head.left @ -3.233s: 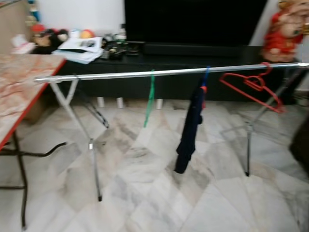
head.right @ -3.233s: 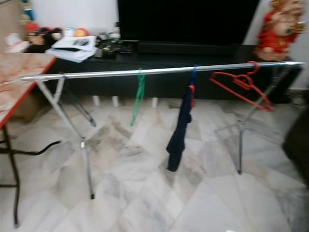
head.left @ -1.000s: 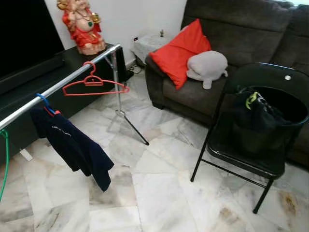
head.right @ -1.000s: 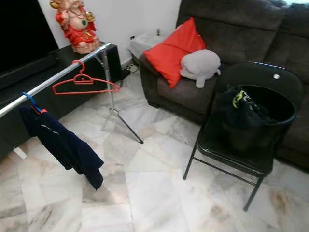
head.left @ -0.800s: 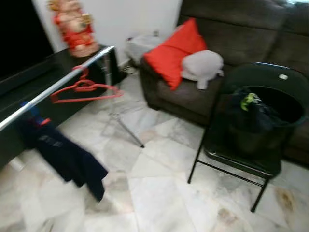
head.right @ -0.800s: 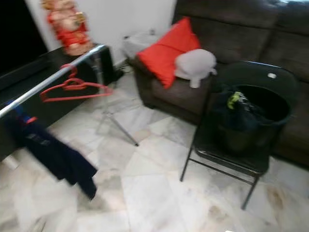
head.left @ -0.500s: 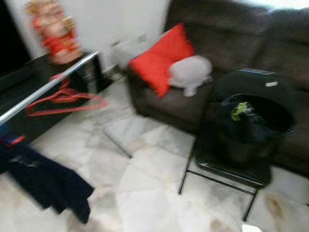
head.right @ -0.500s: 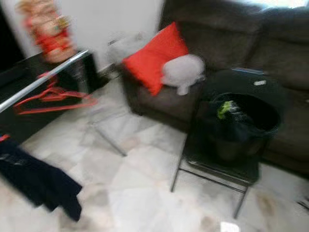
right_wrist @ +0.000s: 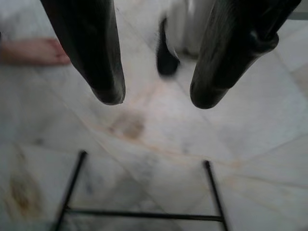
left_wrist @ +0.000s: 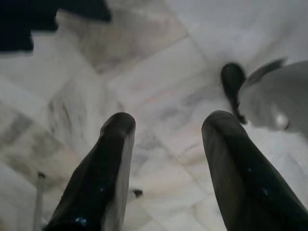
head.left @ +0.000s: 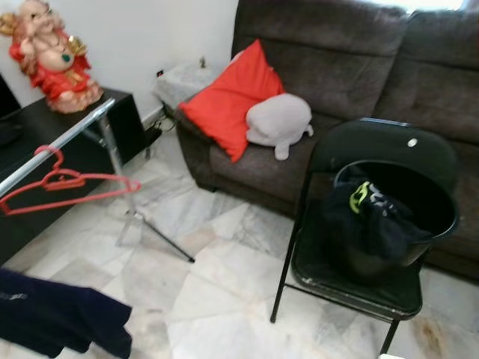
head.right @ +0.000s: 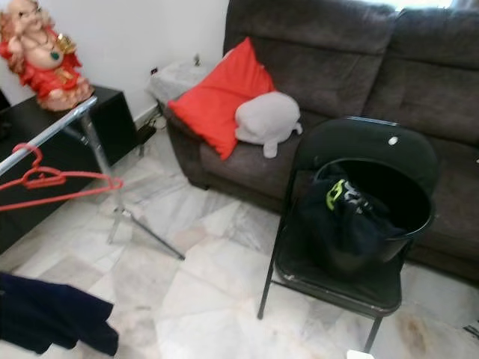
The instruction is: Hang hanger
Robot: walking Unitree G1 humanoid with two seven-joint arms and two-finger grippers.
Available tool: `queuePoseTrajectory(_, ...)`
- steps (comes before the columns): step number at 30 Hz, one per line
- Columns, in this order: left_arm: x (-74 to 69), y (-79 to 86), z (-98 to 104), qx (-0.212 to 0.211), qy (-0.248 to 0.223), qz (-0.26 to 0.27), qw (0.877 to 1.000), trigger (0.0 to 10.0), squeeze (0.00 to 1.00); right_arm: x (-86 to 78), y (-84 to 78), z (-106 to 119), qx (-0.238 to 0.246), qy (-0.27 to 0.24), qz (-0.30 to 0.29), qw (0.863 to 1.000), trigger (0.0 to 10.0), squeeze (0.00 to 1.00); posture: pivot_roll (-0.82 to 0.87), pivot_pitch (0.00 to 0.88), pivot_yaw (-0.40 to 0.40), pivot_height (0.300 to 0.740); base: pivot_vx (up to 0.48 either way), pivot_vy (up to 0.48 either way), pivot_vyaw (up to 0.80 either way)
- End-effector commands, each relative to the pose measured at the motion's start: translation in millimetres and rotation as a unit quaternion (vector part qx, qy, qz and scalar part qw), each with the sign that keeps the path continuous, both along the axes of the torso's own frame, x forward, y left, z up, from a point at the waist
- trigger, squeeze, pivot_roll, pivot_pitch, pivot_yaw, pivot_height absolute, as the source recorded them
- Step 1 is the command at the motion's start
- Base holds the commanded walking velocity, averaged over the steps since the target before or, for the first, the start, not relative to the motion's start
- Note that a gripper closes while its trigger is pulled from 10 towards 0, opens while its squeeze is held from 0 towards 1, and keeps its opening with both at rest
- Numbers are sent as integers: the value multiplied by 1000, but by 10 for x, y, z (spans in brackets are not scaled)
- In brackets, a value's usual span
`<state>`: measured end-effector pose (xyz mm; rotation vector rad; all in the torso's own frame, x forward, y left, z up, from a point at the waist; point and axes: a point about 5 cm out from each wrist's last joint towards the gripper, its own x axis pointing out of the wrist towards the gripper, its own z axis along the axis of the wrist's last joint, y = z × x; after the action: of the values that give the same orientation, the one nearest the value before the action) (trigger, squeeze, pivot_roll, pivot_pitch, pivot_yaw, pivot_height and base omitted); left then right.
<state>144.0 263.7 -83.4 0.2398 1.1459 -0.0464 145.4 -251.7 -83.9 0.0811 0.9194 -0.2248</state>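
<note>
A red hanger (head.left: 63, 187) hangs empty on the silver rail (head.left: 52, 146) of a drying rack at the left. A dark blue garment (head.left: 60, 318) droops at the lower left. On a black folding chair (head.left: 374, 224) sits a black basket (head.left: 419, 224) holding dark clothes with a yellow-green piece (head.left: 361, 196) on top. My left gripper (left_wrist: 166, 125) hangs open over the marble floor. My right gripper (right_wrist: 156, 96) is open too, above the floor near the chair's legs (right_wrist: 144, 211).
A dark brown sofa (head.left: 359, 82) with a red cushion (head.left: 228, 101) and a grey plush (head.left: 278, 121) fills the back. A red statue (head.left: 49, 56) stands on a black cabinet (head.left: 67, 142). A person's bare foot (right_wrist: 33, 50) rests on the floor. The rack's leg (head.left: 161, 239) slants across the floor.
The camera has swung to the right: the rack and blue garment slid toward the left edge, and the chair with the basket came nearer the middle. The green hanger has left the picture.
</note>
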Motion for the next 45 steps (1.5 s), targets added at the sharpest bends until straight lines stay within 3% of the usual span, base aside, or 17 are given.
queuePoseTrajectory(1, -2, -12, -4, -3, 2, -1, 1000, 10000, 0, -61, -25, -19, -1, 12, -7, 1000, 10000, 0, -17, 66, 60, 740, 289, 0, -800)
queuePoseTrajectory(17, 36, -21, 6, 7, -1, -13, 1000, 10000, 0, 133, -18, 140, -15, -106, 29, 994, 10000, 0, -93, 62, 52, 740, 0, 0, -50)
queuePoseTrajectory(22, 40, -28, 5, 9, 2, -19, 1000, 10000, 0, 148, -44, 182, -20, -141, 0, 990, 10000, 0, -120, 63, 51, 740, 0, 0, 0)
queuePoseTrajectory(34, 65, -42, 9, 9, -4, -13, 1000, 10000, 0, 210, -62, 272, -22, -196, -3, 980, 10000, 0, -108, 77, 19, 740, 0, 0, 0)
queuePoseTrajectory(35, 72, -46, 10, 9, -3, -12, 1000, 10000, 0, 363, 36, 406, -38, -267, 16, 963, 10000, 0, -98, 77, 10, 740, 0, 0, 0)
queuePoseTrajectory(36, 75, -49, 9, 9, -3, -11, 1000, 10000, 0, 603, 231, 769, -104, -374, 68, 919, 10000, 0, -92, 77, 6, 740, 0, 0, 0)
queuePoseTrajectory(38, 76, -51, 9, 9, -2, -10, 1000, 10000, 0, 686, 390, 1040, -117, -430, 76, 892, 10000, 0, -89, 76, 5, 740, 0, 0, 0)
queuePoseTrajectory(39, 74, -57, 6, 7, -1, -5, 1000, 10000, 0, 755, 483, 1280, -102, -473, 65, 873, 10000, 0, -77, 76, -3, 740, 0, 0, 0)
queuePoseTrajectory(40, 74, -57, 6, 7, -1, -5, 1000, 10000, 0, 755, 483, 1280, -102, -473, 65, 873, 10000, 0, -77, 76, -3, 740, 0, 0, 0)
queuePoseTrajectory(41, 67, -58, 1, 6, 0, 2, 1000, 10000, 0, 838, 521, 1479, -98, -506, 63, 855, 10000, 0, -68, 75, -9, 740, 0, 0, 0)
queuePoseTrajectory(45, 41, -55, -9, 7, 5, 6, 1000, 10000, 0, 906, 563, 1678, -104, -535, 81, 834, 10000, 0, -69, 75, -8, 740, 0, 0, 0)
